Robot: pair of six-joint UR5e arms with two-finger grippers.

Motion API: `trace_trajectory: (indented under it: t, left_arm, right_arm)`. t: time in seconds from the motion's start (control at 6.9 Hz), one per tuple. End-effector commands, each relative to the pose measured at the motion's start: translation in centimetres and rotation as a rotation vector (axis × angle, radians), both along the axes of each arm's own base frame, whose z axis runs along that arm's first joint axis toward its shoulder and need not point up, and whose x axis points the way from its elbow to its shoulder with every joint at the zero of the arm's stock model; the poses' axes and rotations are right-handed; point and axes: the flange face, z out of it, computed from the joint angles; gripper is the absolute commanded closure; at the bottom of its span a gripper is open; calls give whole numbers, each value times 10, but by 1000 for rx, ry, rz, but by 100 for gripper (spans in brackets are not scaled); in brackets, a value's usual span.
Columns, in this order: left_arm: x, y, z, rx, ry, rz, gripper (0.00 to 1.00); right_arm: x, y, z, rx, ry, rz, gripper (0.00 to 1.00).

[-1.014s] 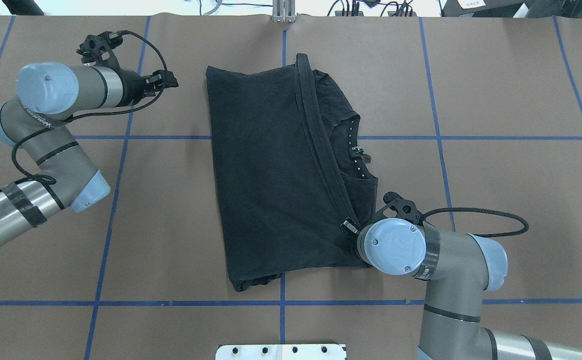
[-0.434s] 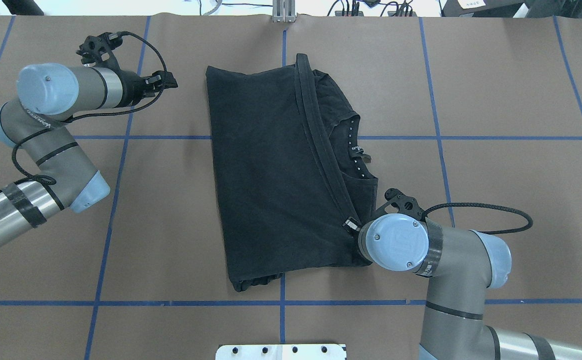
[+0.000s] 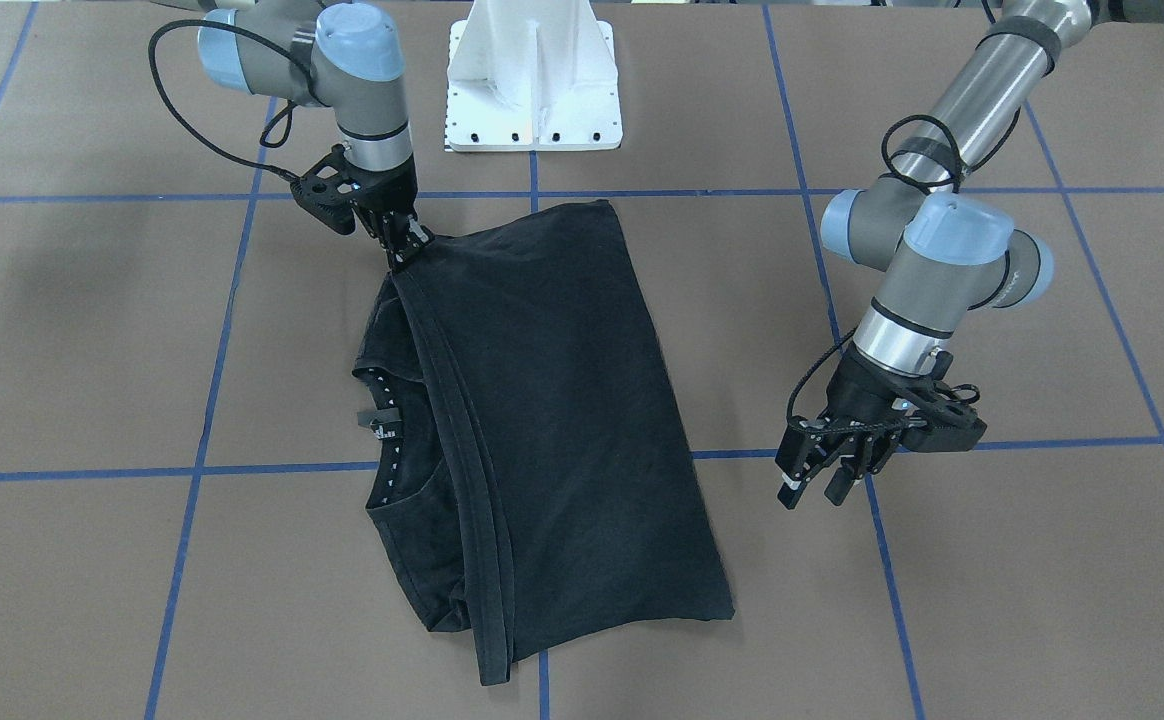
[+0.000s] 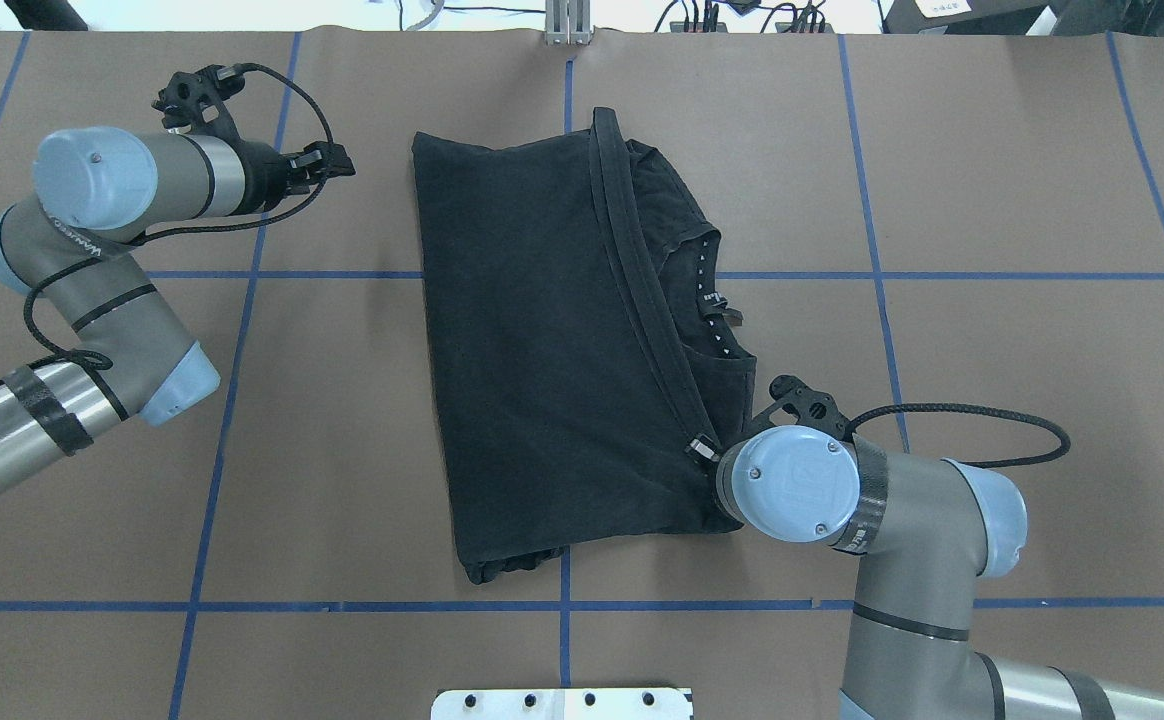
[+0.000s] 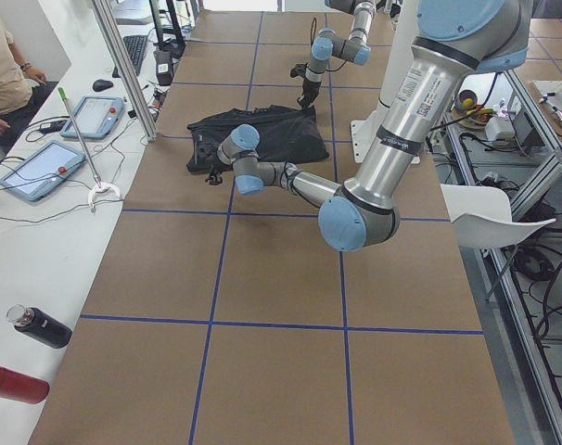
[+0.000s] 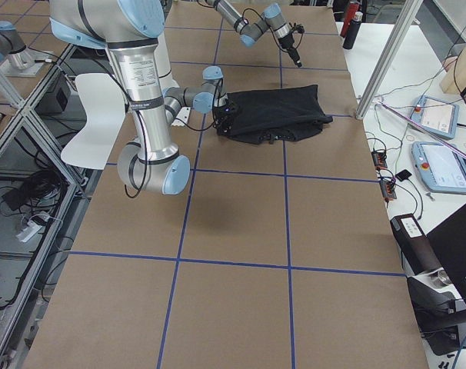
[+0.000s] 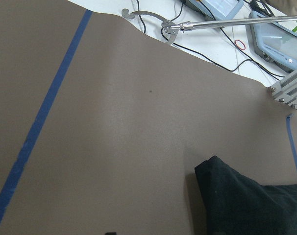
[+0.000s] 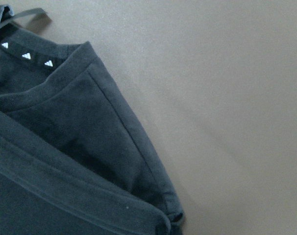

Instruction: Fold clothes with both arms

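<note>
the black t-shirt [image 3: 562,400] is lying folded over on the brown table [image 3: 992,600], just in front of the white pedestal base [image 3: 534,90], its plain side facing up. its collar [image 3: 382,405] is peeking out along the edge on the base's right. the right gripper [image 3: 407,243] is reaching down at the near shirt corner on the base's right, clenched on the end of the hem [image 3: 445,370]. the left gripper [image 3: 814,487] is hovering over bare table farther out on the base's left, apart from the shirt, fingers spread and grasping nothing. blue tape lines [image 3: 942,190] are crossing the table.
</note>
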Motion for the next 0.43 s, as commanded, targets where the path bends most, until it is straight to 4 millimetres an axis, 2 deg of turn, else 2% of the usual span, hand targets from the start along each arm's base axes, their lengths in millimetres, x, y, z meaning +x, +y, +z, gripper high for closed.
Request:
trace_trajectory:
  t: [0.0, 0.29]
  left_arm:
    - [0, 0, 0, 1, 0, 1, 27]
    - [0, 0, -1, 0, 1, 0, 27]
  right_arm:
    - [8, 0, -7, -7, -3, -3, 100]
    - [11, 11, -11, -17, 28, -21, 100]
